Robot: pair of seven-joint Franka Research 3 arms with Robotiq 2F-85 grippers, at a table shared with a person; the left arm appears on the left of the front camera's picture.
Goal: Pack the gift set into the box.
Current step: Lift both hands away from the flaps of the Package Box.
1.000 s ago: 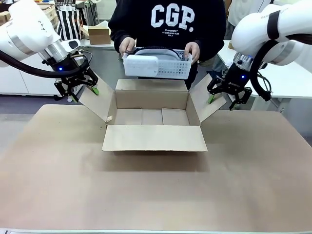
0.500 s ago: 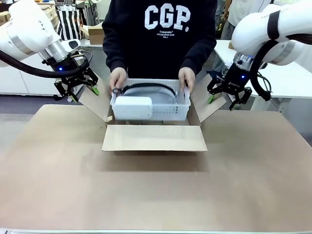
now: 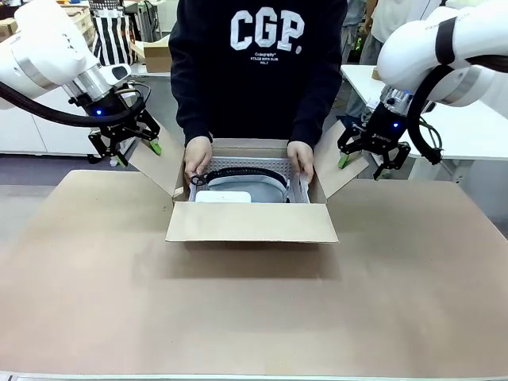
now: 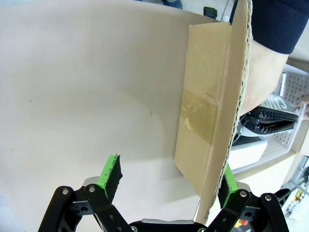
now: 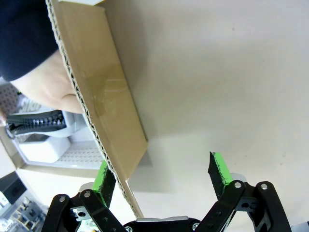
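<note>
The large plain brown corrugated cardboard box stands open in the middle of the tan board-covered table, with its near flap folded out flat toward the robot and its two side flaps angled up and out. Low inside the box sits the gift set, a white perforated plastic basket holding a grey pouch with a black zip and a white rectangular case. A person in a dark sweatshirt stands at the far side of the box, with one hand at one end of the basket and the other hand at the opposite end. At the box's left side flap hangs the left gripper, its jaws spread wide and clamped on nothing. In the left wrist view, the flap's corrugated edge runs down between the fingers, just beside one green pad. The right gripper is at the box's right side flap, equally wide open and empty. In the right wrist view, that flap's edge ends close against one green pad, and the other pad stands well clear over the table.
</note>
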